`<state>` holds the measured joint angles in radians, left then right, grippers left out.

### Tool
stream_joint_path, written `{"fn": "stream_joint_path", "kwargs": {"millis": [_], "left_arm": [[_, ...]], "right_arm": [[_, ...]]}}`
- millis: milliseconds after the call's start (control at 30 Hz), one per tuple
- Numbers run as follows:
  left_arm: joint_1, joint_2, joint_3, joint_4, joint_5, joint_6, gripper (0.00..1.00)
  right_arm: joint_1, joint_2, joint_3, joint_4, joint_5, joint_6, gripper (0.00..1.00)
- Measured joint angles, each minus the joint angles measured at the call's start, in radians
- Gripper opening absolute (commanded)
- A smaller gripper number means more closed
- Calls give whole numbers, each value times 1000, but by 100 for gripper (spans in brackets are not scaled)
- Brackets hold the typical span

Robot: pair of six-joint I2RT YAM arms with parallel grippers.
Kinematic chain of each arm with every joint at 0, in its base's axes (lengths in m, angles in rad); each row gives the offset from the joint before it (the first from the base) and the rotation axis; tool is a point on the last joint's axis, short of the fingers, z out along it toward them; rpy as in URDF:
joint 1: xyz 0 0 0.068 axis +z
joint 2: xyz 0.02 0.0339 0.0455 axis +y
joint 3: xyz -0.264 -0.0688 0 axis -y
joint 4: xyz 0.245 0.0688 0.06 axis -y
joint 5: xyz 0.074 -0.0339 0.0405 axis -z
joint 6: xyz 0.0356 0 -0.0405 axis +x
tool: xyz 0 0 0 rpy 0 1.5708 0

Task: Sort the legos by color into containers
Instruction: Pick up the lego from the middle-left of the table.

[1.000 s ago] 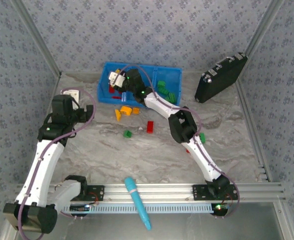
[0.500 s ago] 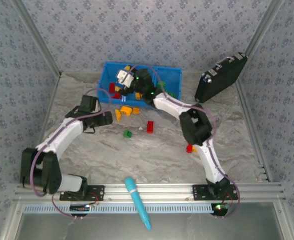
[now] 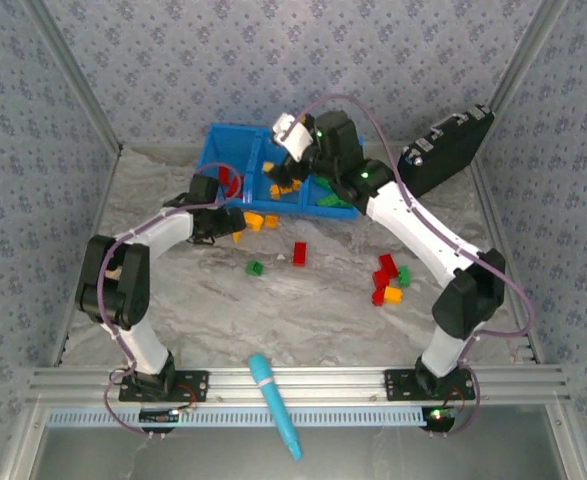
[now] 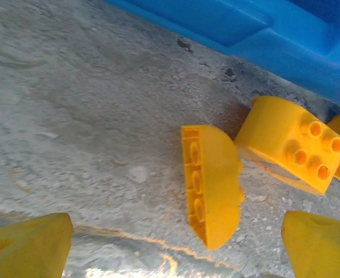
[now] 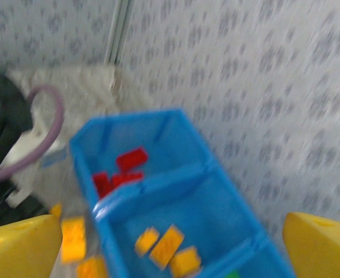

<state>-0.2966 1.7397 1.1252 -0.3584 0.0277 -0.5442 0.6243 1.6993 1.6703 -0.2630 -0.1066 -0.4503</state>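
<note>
The step in hand looks like a pick of a loose yellow piece. The left gripper (image 4: 172,249) hangs low over the desk (image 3: 203,300) with its fingers spread apart and nothing between them. An arched yellow brick (image 4: 213,185) lies on its side just ahead of them. A studded yellow brick (image 4: 291,145) sits right beside it, near the front wall of the blue bin (image 4: 262,29).

The next move probably calls for dropping the fingers around the arched brick alone, then carrying it over the wall into the middle compartment (image 5: 204,220), where orange-yellow bricks (image 5: 167,246) already lie. The neighbouring brick is close and could be nudged or caught along with it.

The right gripper (image 5: 170,240) hovers above the bin, wide open and empty. Its arm (image 3: 413,225) crosses the right part of the bin.

Red bricks (image 5: 123,168) lie in the left compartment. On the desk a red brick (image 3: 299,253) and a green brick (image 3: 256,267) lie in the middle, and a mixed cluster (image 3: 388,280) lies to the right.

A cyan pen-like tool (image 3: 273,405) and a black case (image 3: 443,150) lie well apart from the work.
</note>
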Motion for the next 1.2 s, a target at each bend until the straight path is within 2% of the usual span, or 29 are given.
{"fn": "stream_joint_path", "kwargs": {"millis": [100,333,433,633,900,1200], "left_arm": [[-14,38,28,0,10,-9,88],[-24,84,69,-10,9,-27,76],[-24,101,74,-26,-4,-25,68],[-24,157,100,-71,-37,-11,63],[-23,187,134,-101,-71,18,38],[-24,194,142,-87,-77,77,30]], "right_arm": [[-11,-22,-113,-27,18,67,93],[-31,-71,-293,-72,53,199,92],[-37,-105,-309,-78,71,227,91],[-44,-144,-312,-77,96,287,88],[-40,-143,-318,-82,116,331,87],[-37,-143,-318,-110,143,342,87]]}}
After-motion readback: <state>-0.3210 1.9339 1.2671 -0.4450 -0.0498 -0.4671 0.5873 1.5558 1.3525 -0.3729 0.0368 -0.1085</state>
